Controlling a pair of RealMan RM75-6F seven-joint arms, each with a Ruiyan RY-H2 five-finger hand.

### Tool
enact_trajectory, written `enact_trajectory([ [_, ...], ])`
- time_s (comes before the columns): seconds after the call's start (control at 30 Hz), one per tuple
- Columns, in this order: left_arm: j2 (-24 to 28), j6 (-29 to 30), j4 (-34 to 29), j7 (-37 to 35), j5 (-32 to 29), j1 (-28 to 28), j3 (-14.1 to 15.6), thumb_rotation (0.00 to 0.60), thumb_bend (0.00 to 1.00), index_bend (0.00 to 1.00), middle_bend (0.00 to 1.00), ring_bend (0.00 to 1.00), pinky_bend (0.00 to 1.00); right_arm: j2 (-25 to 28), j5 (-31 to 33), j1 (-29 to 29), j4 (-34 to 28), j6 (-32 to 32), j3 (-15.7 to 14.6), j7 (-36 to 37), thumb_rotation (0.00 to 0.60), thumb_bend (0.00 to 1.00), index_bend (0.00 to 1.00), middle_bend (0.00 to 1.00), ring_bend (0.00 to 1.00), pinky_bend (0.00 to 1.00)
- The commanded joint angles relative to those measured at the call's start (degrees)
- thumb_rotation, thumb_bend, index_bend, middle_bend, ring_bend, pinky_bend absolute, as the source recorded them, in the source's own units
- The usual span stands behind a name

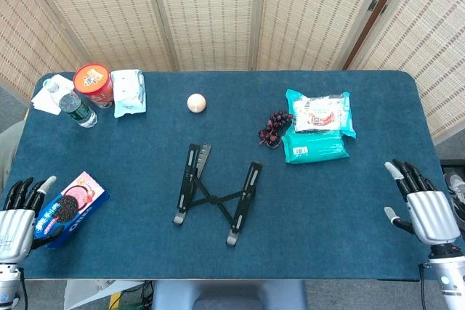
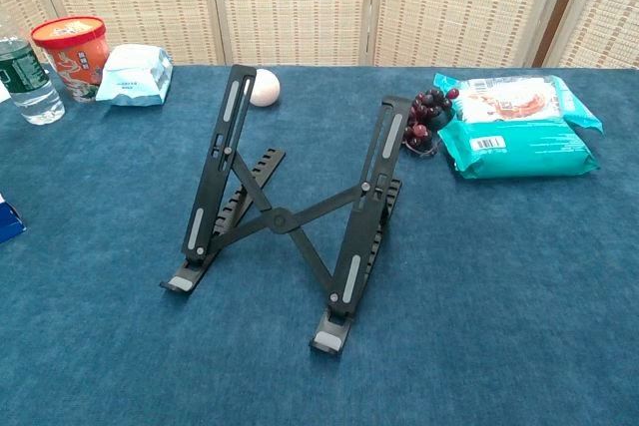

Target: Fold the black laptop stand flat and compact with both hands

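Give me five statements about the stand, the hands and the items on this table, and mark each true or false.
1. The black laptop stand is still unfolded, its arms raised. True.
2. The left hand grips the stand. False: it rests at the table's near edge beside the Oreo box, holding nothing.
3. The right hand is empty, fingers apart. True.
4. The grapes lie beside the teal packets. True.
5. The white ball sits on the stand. False: it lies beyond it.
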Motion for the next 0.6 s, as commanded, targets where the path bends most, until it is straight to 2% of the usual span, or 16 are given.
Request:
enact_trajectory([
  [0.03, 0.02, -0.01, 0.05, -0.03, -0.05, 0.04, 0.02, 0.600, 0.14, 0.09, 0.16, 0.04, 0.00, -0.03, -0.09, 0.04, 0.00, 0.03, 0.00, 0.02, 0.600, 0.20, 0.00, 0.08, 0.07, 0.26],
  [0.4, 0.21, 0.35, 0.15, -0.37, -0.04, 0.38, 0.11, 0.600, 0.14, 0.09, 0.16, 0.04, 0.00, 0.29, -0.98, 0.66, -0.44, -0.43, -0.19, 1.37, 0.600, 0.20, 0.00, 0.08, 0.07, 0.26],
  [0.6, 0.26, 0.13, 0.40, -1.42, 0.24, -0.03, -0.16, 0.600, 0.14, 0.09, 0.16, 0.04, 0.00, 1.41, -2.10, 2.22, -1.81, -2.73, -0.54, 5.47, 0.600, 0.20, 0.00, 0.08, 0.07, 0.26],
])
